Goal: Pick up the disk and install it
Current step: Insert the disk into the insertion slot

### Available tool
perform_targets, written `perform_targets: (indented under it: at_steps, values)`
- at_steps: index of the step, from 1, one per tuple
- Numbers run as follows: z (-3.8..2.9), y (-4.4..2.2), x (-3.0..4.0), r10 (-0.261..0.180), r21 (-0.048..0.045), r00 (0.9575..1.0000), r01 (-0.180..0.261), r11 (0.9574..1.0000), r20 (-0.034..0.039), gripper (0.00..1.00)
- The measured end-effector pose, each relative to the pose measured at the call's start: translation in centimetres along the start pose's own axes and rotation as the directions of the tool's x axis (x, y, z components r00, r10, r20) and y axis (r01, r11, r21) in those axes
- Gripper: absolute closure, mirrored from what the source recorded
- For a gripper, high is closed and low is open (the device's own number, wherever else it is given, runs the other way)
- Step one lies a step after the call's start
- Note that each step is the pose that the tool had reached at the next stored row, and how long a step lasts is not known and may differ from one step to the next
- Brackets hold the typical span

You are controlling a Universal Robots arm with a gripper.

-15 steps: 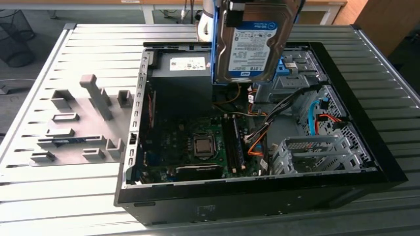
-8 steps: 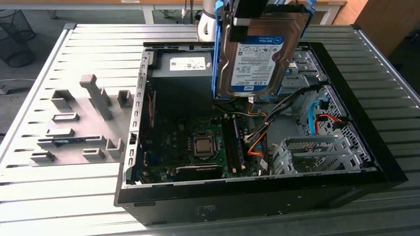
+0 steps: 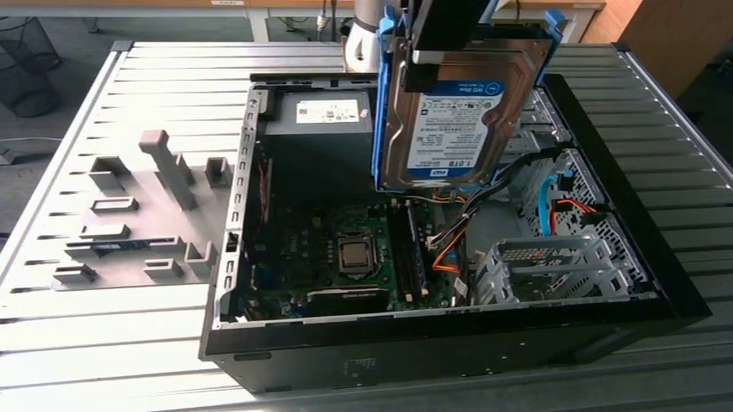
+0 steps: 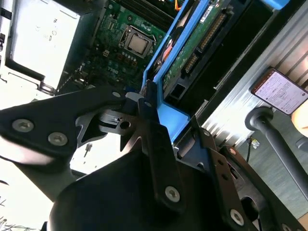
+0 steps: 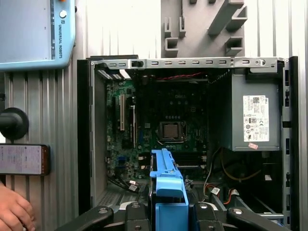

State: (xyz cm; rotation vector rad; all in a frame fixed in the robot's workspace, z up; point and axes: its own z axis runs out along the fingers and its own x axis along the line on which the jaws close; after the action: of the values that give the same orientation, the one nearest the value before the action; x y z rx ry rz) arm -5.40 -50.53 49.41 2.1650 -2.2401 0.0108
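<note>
The disk (image 3: 452, 120), a silver-grey drive with a white-and-blue label and blue rails, hangs upright on edge above the open computer case (image 3: 641, 283). My gripper (image 3: 441, 51) comes down from above and is shut on the disk's upper end. In the second wrist view my black fingers (image 4: 154, 139) clamp the blue rail, and the disk's (image 4: 192, 48) green circuit-board side runs away from them. In the first wrist view the disk's blue rail (image 5: 166, 178) stands between the jaws of my gripper (image 5: 168, 211), over the case's inside.
Inside the case lie the motherboard (image 3: 343, 249), a power supply (image 3: 326, 112) at the back and a perforated metal drive cage (image 3: 550, 266) with orange and blue cables. A grey slotted fixture (image 3: 137, 215) sits on the slatted table. A hand (image 5: 14, 211), a phone (image 5: 24, 159) and a pendant (image 5: 33, 33) lie beside the case.
</note>
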Motion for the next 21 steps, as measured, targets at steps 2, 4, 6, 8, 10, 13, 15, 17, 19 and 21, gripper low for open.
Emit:
perform_targets:
  at_steps: [2, 4, 6, 8, 10, 13, 15, 17, 19, 21]
  values:
    - [0.00, 0.00, 0.00, 0.000, 0.0000, 1.0000, 0.000, 1.0000, -0.0002, 0.63]
    - [-0.01, -0.01, 0.01, 0.000, 0.0000, 1.0000, 0.000, 1.0000, -0.0003, 0.63]
    - [0.00, 0.00, 0.06, 0.000, 0.0000, 1.0000, 0.000, 1.0000, -0.0001, 0.63]
    - [0.00, -0.02, 0.30, 0.000, 0.0000, 1.0000, 0.000, 1.0000, -0.0008, 0.63]
    - [0.02, -0.03, 0.77, 0.000, 0.0001, 1.0000, 0.000, 1.0000, -0.0025, 0.63]
    - [0.04, -0.06, 1.72, 0.000, 0.0002, 1.0000, 0.000, 1.0000, -0.0039, 0.63]
    - [0.08, -0.08, 2.25, 0.000, 0.0002, 1.0000, 0.000, 1.0000, -0.0040, 0.63]
    - [0.11, -0.13, 2.53, 0.000, 0.0002, 1.0000, 0.000, 1.0000, -0.0040, 0.63]
    - [0.13, -0.30, 2.70, 0.000, 0.0001, 1.0000, 0.000, 1.0000, -0.0039, 0.63]
    - [0.13, -0.69, 2.81, 0.000, -0.0002, 1.0000, 0.000, 1.0000, -0.0039, 0.63]
